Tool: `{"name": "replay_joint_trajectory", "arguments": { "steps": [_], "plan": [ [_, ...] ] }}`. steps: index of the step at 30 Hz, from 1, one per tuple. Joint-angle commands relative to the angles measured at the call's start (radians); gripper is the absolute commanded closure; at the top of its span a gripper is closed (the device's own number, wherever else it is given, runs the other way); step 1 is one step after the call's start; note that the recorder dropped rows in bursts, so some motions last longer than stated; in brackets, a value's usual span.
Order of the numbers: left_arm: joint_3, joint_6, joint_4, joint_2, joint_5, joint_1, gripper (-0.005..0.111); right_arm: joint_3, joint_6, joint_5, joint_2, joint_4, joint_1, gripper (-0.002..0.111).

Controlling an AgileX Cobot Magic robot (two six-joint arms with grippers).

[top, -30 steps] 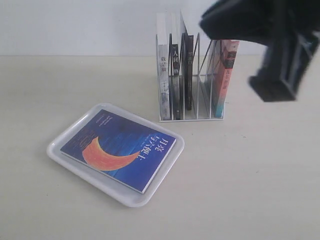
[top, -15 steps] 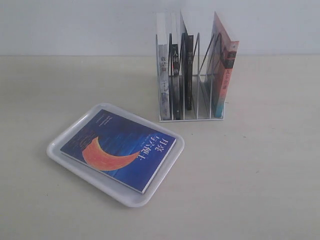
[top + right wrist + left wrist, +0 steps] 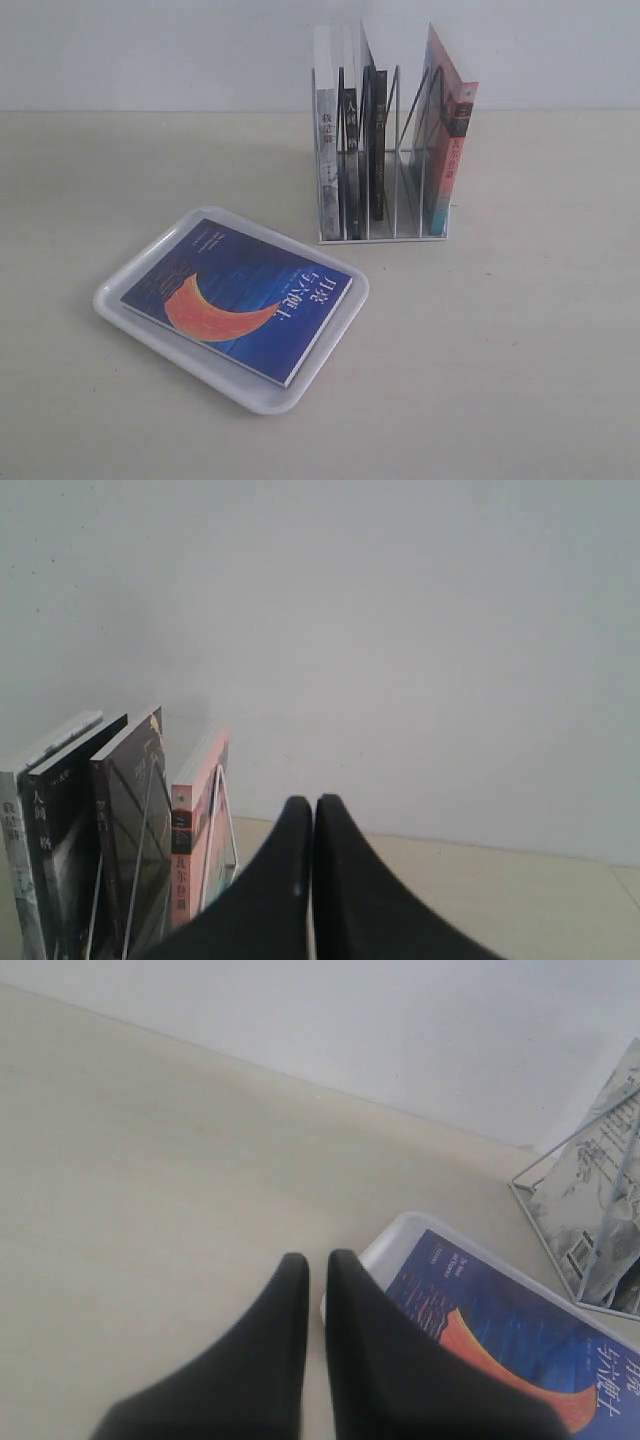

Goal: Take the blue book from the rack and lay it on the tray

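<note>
Your blue book (image 3: 235,300) lies flat, cover up, inside the tray (image 3: 108,298), close beside the rack (image 3: 385,238) on the bench (image 3: 520,350). It sits just ahead of your left jaws, the nearer pair; the right jaws face the rack. Both pairs are closed and hold nothing.

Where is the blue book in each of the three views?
Exterior view: the blue book lies flat in the tray, lower left.
Left wrist view: the book, cut off, beside the fingers.
Right wrist view: not in it.
Shared landmark: the rack, seen in all three.
</note>
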Motion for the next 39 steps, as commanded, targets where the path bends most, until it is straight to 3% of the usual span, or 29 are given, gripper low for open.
{"name": "replay_joint_trajectory", "arguments": {
  "steps": [1, 3, 10, 22, 30, 35, 39],
  "plan": [
    [0.004, 0.005, -0.006, -0.002, -0.01, -0.003, 0.101, 0.003, 0.008, -0.009, -0.022, 0.012, -0.006, 0.108],
    [0.004, 0.005, -0.006, -0.002, -0.01, -0.003, 0.101, 0.003, 0.035, -0.007, -0.033, -0.025, -0.006, 0.108],
    [0.004, 0.005, -0.006, -0.002, -0.01, -0.003, 0.101, 0.007, 0.4, 0.015, -0.067, -0.367, -0.006, 0.108],
    [0.004, 0.005, -0.006, -0.002, -0.01, -0.003, 0.101, 0.013, 0.393, 0.087, -0.078, -0.367, -0.006, 0.108],
    [0.004, 0.005, -0.006, -0.002, -0.01, -0.003, 0.101, 0.227, 0.392, 0.065, -0.207, -0.367, -0.006, 0.108],
    [0.004, 0.005, -0.006, -0.002, -0.01, -0.003, 0.101, 0.346, 0.404, -0.049, -0.22, -0.367, -0.006, 0.108],
    [0.004, 0.005, -0.006, -0.002, -0.01, -0.003, 0.101, 0.346, 0.391, 0.122, -0.263, -0.374, -0.006, 0.108]
  ]
}}
